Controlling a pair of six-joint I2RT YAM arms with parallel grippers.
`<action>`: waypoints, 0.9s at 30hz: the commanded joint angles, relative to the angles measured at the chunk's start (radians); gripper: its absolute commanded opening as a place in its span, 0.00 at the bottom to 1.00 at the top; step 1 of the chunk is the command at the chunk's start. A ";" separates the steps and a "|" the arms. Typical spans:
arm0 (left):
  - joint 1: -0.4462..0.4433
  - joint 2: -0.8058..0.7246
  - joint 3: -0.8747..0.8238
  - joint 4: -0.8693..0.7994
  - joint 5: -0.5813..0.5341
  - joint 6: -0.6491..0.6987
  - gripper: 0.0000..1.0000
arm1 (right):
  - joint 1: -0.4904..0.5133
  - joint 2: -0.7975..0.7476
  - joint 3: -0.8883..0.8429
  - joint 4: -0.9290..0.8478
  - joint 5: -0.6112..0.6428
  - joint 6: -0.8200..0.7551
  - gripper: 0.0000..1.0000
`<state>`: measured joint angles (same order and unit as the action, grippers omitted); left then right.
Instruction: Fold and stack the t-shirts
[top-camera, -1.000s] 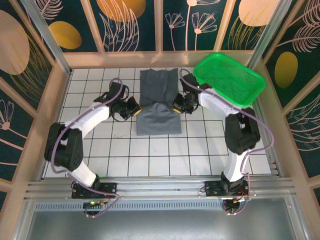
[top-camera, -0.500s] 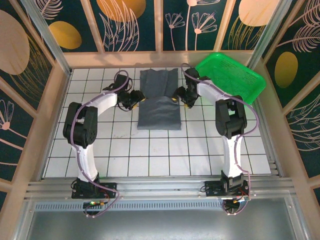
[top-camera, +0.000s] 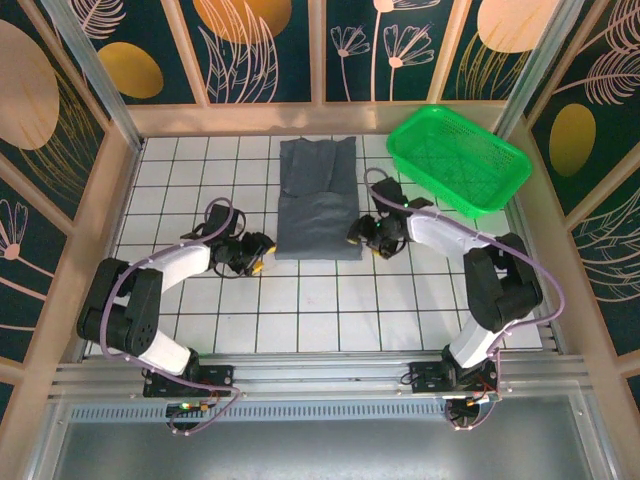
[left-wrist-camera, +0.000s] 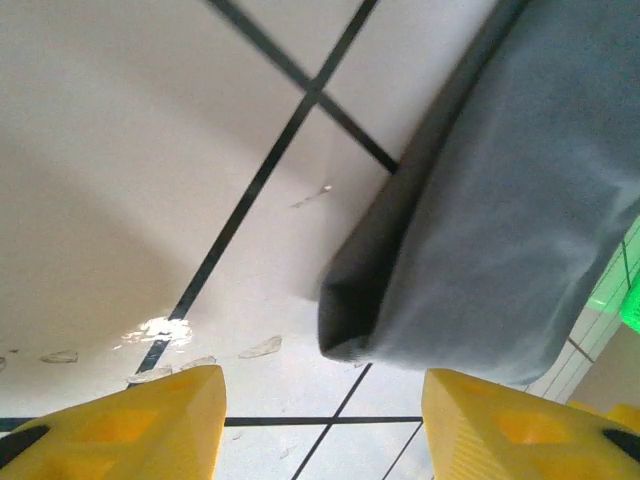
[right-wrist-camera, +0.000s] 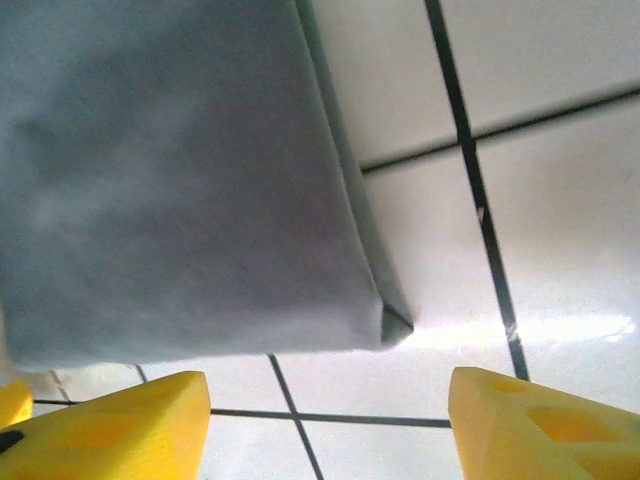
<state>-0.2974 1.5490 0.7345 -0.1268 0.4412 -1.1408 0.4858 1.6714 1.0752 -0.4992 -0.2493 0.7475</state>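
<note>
Since the slate-grey t-shirt (top-camera: 318, 215) is the main thing, start there: it lies flat on the white tiled table (top-camera: 300, 310), in the middle toward the far side. It's folded into a long strip with a thicker doubled part at the near end (you can see the layered edge in both wrist views). Its near left corner sits just ahead of the left gripper (top-camera: 264, 254), whose yellow fingers (left-wrist-camera: 130, 420) stand apart with nothing but tile between them. Same deal on the other side: the right gripper (top-camera: 356, 236) is just beside the near right corner, jaws spread, nothing pinched. Off at the far right sits the green basket (top-camera: 458, 160), set at an angle, close to the t-shirt's far end but apart from it
</note>
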 joint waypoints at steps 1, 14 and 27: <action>-0.014 0.031 0.005 0.146 0.048 -0.097 0.54 | 0.012 0.021 -0.038 0.094 -0.042 0.082 0.62; -0.082 0.180 0.075 0.196 0.054 -0.109 0.39 | 0.010 0.161 -0.008 0.109 -0.057 0.119 0.40; -0.082 0.136 0.121 0.059 0.013 0.002 0.00 | 0.019 0.088 -0.002 0.088 0.006 0.120 0.00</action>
<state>-0.3782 1.7439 0.8539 -0.0097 0.4599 -1.1816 0.4957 1.8149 1.0760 -0.3927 -0.2741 0.8715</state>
